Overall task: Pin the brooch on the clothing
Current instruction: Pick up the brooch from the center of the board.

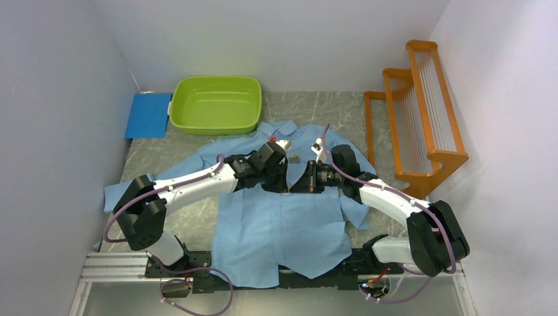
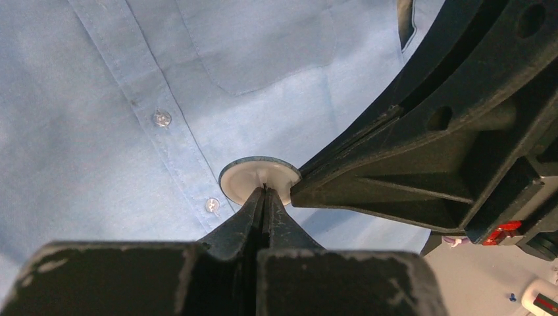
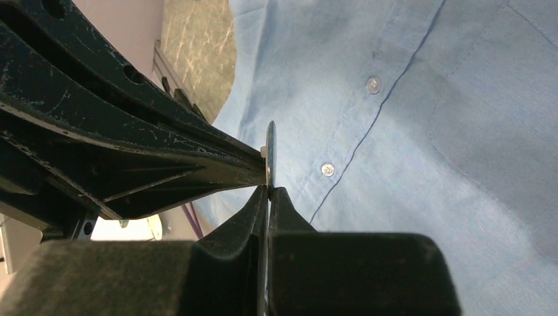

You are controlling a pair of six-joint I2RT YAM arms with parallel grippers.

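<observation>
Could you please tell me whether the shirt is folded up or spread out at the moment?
Spread out. The shirt lies flat and front up on the table, buttoned placket showing, with its collar toward the green tub.

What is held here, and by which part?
The brooch: right gripper pinches its rim; left gripper grips its white back, seemingly the clasp.
</observation>
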